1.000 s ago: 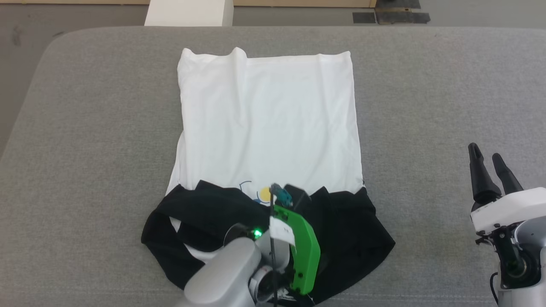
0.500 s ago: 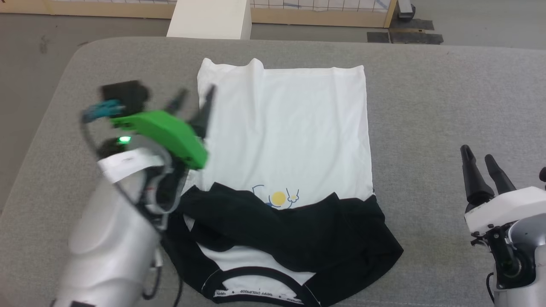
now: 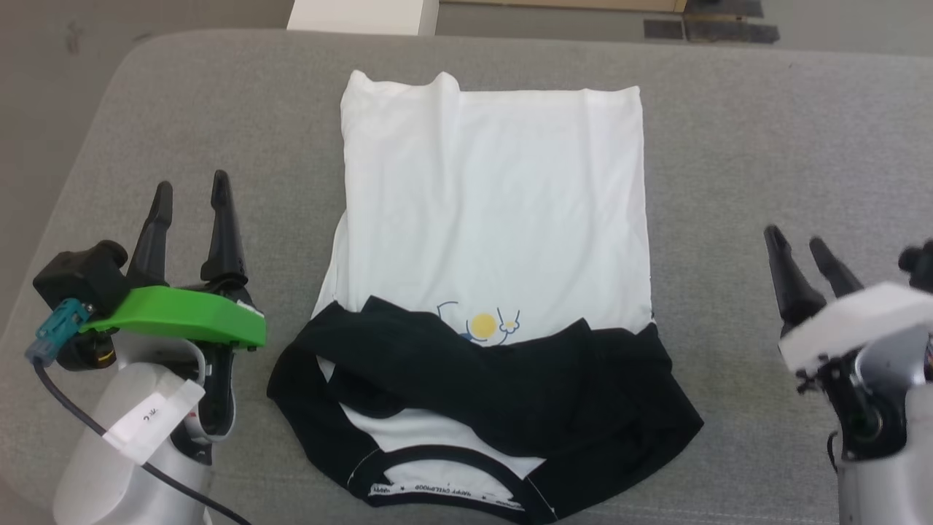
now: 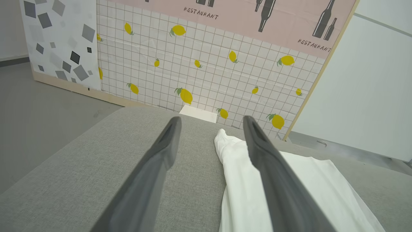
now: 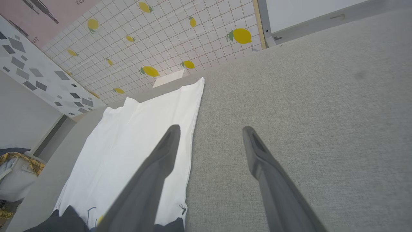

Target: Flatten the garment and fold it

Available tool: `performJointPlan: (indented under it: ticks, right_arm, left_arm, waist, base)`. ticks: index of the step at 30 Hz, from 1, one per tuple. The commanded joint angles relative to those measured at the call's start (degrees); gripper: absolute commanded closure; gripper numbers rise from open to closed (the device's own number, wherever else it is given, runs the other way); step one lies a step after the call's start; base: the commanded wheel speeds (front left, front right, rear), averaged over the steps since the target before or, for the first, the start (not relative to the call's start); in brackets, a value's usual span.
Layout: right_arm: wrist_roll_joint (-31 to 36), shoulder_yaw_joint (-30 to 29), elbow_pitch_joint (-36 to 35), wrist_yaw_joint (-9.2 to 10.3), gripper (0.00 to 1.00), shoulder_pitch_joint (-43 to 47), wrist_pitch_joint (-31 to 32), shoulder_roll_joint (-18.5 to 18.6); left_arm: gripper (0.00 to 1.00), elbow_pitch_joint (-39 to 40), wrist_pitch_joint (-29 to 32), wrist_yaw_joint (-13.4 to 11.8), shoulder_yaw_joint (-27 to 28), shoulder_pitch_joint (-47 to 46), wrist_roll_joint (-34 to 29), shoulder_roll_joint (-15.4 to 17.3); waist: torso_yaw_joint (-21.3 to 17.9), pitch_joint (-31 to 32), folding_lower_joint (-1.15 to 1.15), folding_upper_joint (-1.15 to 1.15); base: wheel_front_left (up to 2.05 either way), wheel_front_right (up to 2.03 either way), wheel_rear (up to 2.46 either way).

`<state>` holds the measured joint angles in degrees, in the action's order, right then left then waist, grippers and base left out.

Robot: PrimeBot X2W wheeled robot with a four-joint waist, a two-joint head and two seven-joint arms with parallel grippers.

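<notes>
The garment, a white T-shirt with black sleeves, lies on the grey padded table with its hem far from me and its collar near the front edge. Both black sleeves are folded in across the chest, just below the small yellow-and-blue print. My left gripper stands open to the left of the shirt, nothing between its fingers. My right gripper stands open to the right, apart from the cloth.
A white box stands on the floor beyond the table's far edge. A tiled lemon-print panel rises behind it. Bare grey table lies on both sides of the shirt.
My left arm swung from over the folded sleeves out to the left of the shirt and settled there, open. The head camera shifted. The right gripper barely moved.
</notes>
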<state>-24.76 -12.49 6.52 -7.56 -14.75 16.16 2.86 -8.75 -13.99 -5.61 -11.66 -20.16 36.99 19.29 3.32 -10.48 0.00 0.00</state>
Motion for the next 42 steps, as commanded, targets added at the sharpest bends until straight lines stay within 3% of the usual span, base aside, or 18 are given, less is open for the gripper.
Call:
performJointPlan:
  ticks: [1,3,10,21,29,40,41,42]
  right_arm:
    - [0.9,0.2,-0.3,0.08,0.00,-2.5,1.2,0.0]
    - [1.4,0.1,0.0,0.08,0.00,-6.1,3.9,0.0]
    - [12.5,-1.1,2.8,0.08,0.00,-23.6,14.5,1.8]
    - [28.4,-1.5,14.6,0.08,0.00,-47.5,32.3,6.8]
    - [37.0,-1.1,18.8,0.08,0.00,-54.5,40.2,8.1]
    - [39.6,0.0,20.7,0.08,0.00,-53.8,47.0,9.0]
    - [39.6,-0.2,20.5,0.08,0.65,-53.8,47.9,8.9]
    - [39.6,-0.4,20.2,0.08,0.96,-53.8,48.4,8.8]
  left_arm:
    - [0.00,0.9,-0.5,0.1,0.3,0.7,-0.8,-0.3]
    - [0.00,2.2,-0.7,0.2,0.7,0.6,-1.5,-0.9]
    - [0.00,6.0,-1.0,1.6,1.4,-2.4,-4.3,-4.3]
    - [0.00,7.7,-1.0,5.9,2.6,-7.3,-8.8,-11.2]
    - [0.00,7.7,-1.0,8.7,4.2,-8.3,-11.0,-14.2]
    - [0.00,6.0,-1.0,10.8,5.3,-8.6,-11.9,-15.9]
    - [0.00,5.8,-1.0,10.9,5.4,-8.7,-11.9,-16.0]
    - [0.00,5.6,-1.0,11.0,5.4,-8.7,-12.0,-16.1]
  waist:
    - [1.1,-2.4,0.00,0.00]
    - [1.9,-4.3,0.00,0.00]
    - [6.7,-12.8,0.00,0.00]
    - [14.8,-24.6,0.00,0.00]
    - [17.9,-29.3,0.00,0.00]
    - [18.1,-30.4,0.00,0.00]
    - [17.9,-30.3,0.00,0.00]
    - [17.8,-30.1,0.00,0.00]
  base:
    - [0.00,0.00,0.00]
    - [0.00,0.00,0.00]
    - [0.00,0.00,0.00]
    - [0.00,0.00,0.00]
    - [0.00,0.00,0.00]
    - [0.00,0.00,0.00]
    - [0.00,0.00,0.00]
    - [0.00,0.00,0.00]
